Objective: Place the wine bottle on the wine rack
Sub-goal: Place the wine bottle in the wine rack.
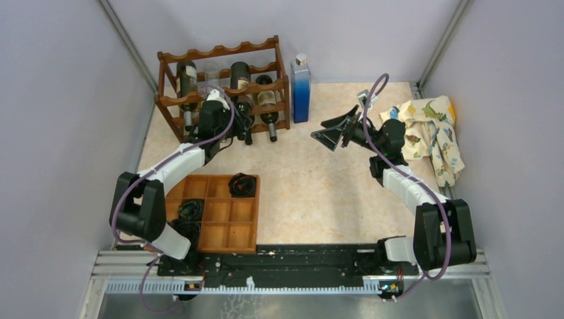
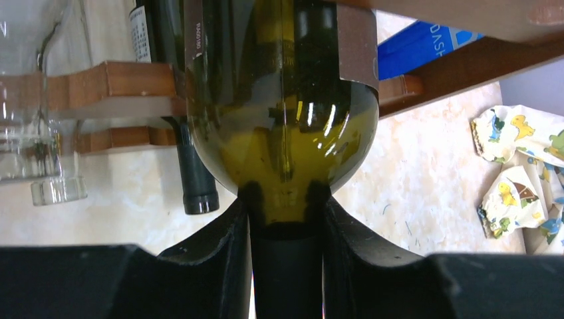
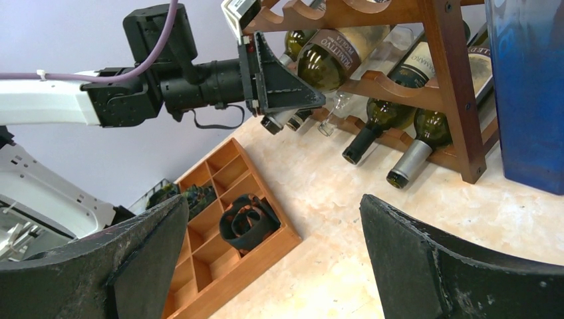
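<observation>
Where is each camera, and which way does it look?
Top: high behind the robot, looking down at the table and wine rack; left arm and right arm show.
Left wrist: on the left hand, facing the rack; its fingers grip the wine bottle by its neck.
Right wrist: on the open right hand, facing the rack and left arm; its fingers show.
Shared: all see the rack.

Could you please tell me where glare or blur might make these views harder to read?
Left wrist: bright glints streak the green shoulder of the bottle, and the left fingers are a dark mass without detail. Right wrist: the right fingers look soft and black, while the rack is sharp. Top: the light is even, and shadows on the table are faint.
</observation>
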